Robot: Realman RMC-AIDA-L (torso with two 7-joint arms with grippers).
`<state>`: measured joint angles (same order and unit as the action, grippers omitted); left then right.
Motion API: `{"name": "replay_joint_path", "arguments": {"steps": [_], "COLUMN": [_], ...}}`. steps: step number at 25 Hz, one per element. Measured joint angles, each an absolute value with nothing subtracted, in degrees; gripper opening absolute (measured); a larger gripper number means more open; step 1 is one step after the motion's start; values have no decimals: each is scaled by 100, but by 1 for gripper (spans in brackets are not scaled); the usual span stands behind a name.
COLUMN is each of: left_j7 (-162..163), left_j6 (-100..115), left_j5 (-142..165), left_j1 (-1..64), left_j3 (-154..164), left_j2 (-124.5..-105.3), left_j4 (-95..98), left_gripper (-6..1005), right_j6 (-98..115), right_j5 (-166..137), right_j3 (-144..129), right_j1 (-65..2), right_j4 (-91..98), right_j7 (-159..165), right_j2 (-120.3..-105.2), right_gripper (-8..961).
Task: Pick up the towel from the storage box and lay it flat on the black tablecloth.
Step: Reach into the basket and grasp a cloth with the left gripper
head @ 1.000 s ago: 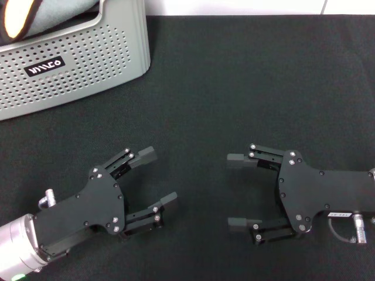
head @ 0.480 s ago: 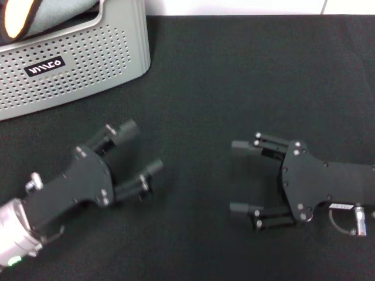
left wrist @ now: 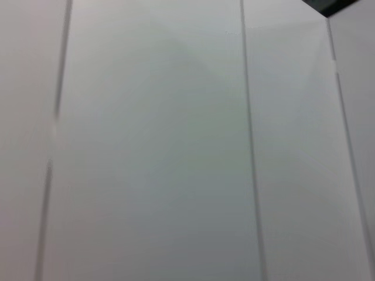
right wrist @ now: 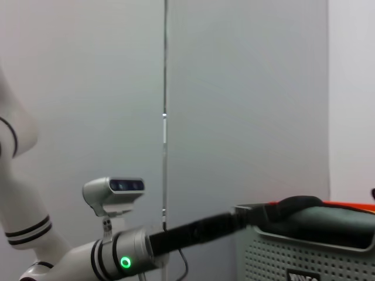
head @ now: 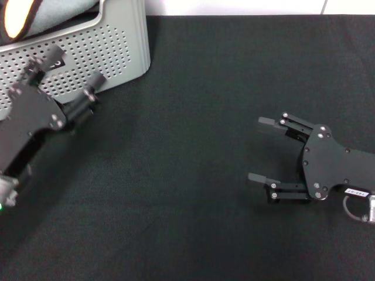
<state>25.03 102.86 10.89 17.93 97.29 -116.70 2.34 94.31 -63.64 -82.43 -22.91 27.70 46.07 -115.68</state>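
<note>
The light grey perforated storage box point(head: 111, 41) stands at the far left of the black tablecloth point(head: 205, 88). The grey-green towel point(head: 58, 9) lies bunched inside it, with black edging and an orange patch of its reverse showing. My left gripper point(head: 76, 66) is open and empty, raised in front of the box's front wall by the black label, below the towel. My right gripper point(head: 258, 149) is open and empty, held well above the cloth at the right. The right wrist view shows the box point(right wrist: 275, 257) and the towel point(right wrist: 316, 219) over its rim. The left wrist view shows only white wall panels.
A white wall runs behind the table's far edge point(head: 234, 7). In the right wrist view my left arm point(right wrist: 117, 254), with a green light, reaches toward the box, and its wrist camera point(right wrist: 114, 190) sits on it.
My left gripper has risen and moved up-left from the cloth to the front of the box, staying open. My right gripper has drawn back to the right, still open.
</note>
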Motion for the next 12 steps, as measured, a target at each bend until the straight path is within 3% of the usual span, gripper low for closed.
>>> {"name": "replay_joint_path", "arguments": {"steps": [12], "left_j7": [985], "left_j6": [9911], "left_j5": [297], "left_j1": [2011], "left_j3": [9723], "left_j2": [-11682], "left_j4": [453], "left_gripper": [819], "right_j6": [9427], "right_j5": [-6363], "right_j3": [-8050], "right_j1": [-2275], "right_j4": [2733], "right_j7": [4564], "right_j2": [-11557], "right_gripper": [890]}}
